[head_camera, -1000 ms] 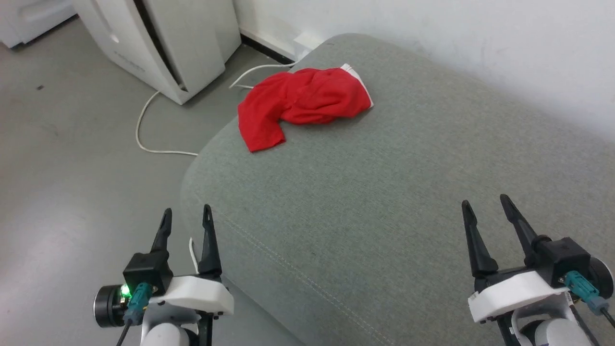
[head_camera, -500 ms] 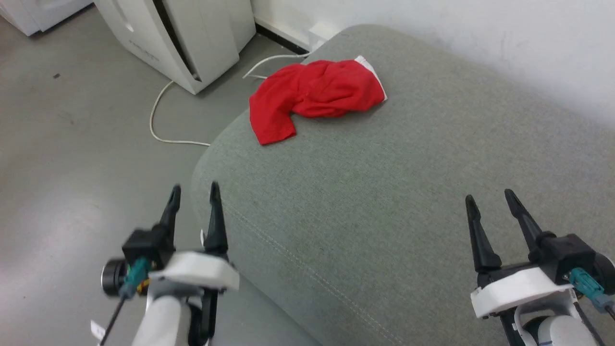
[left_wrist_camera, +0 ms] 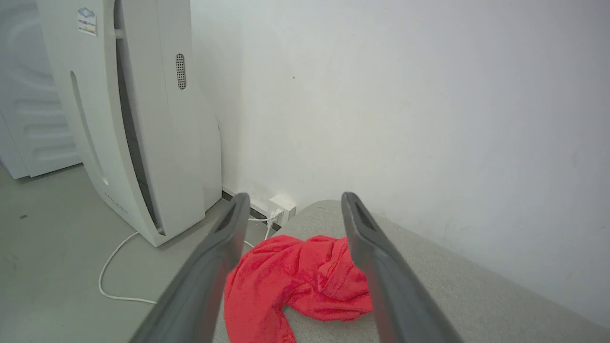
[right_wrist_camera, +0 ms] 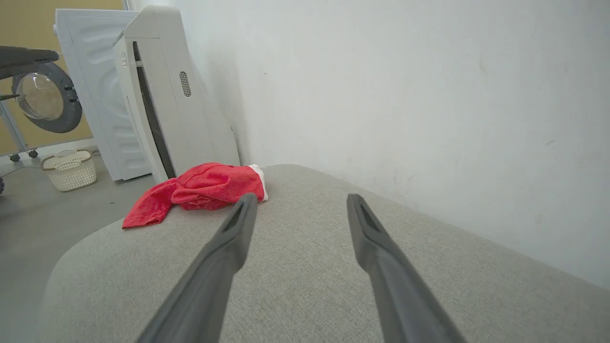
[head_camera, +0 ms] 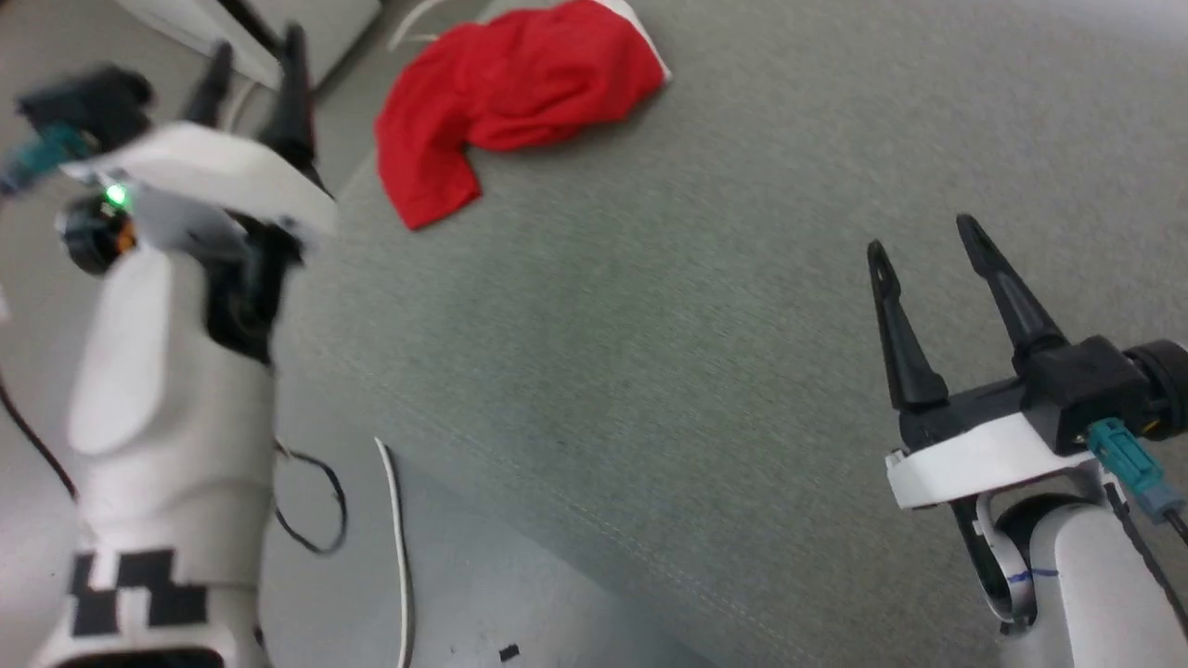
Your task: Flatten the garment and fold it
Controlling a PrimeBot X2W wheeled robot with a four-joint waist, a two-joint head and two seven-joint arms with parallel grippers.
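Observation:
The red garment (head_camera: 506,93) lies crumpled on the grey cushion (head_camera: 650,325) near its far left corner, a white band showing at its far edge. In the left wrist view the garment (left_wrist_camera: 295,286) sits ahead between the two fingers, some way off. The right wrist view has the garment (right_wrist_camera: 200,190) off to the left. My left gripper (head_camera: 255,56) is raised at the upper left, open and holding nothing, short of the garment. My right gripper (head_camera: 919,237) hovers open over the cushion's near right part.
A white appliance (left_wrist_camera: 138,119) stands on the floor left of the cushion, with a white cable (left_wrist_camera: 114,267) trailing from it. A washing machine (right_wrist_camera: 52,95) and a small white basket (right_wrist_camera: 69,169) stand further back. A white wall (right_wrist_camera: 429,95) runs behind the cushion.
The head camera has tilted down and closer. My left arm has risen and reached forward toward the garment. The right gripper has come forward a little. The garment lies as before.

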